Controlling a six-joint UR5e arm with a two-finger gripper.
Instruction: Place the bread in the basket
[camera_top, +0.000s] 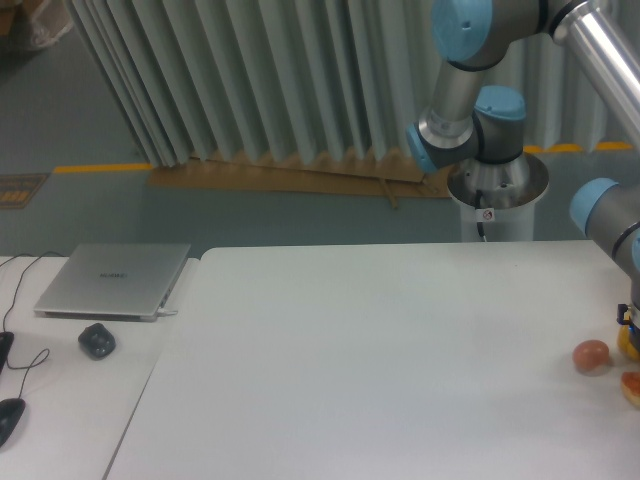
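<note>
The bread (631, 387) is a small orange-tan lump with a reddish rim, cut off by the right edge of the frame on the white table (380, 350). A round pinkish-brown egg-like ball (592, 356) lies just left of it. A bit of a bright yellow thing (630, 343) shows at the right edge above the bread. The arm comes down at the far right, and its wrist (612, 215) is in view, but the gripper itself is out of frame. No basket is in view.
A shut silver laptop (115, 281) lies on a lower table at the left, with a dark mouse (97, 341) in front of it and cables and another black mouse (10, 415) at the left edge. The robot base (497, 185) stands behind the table.
</note>
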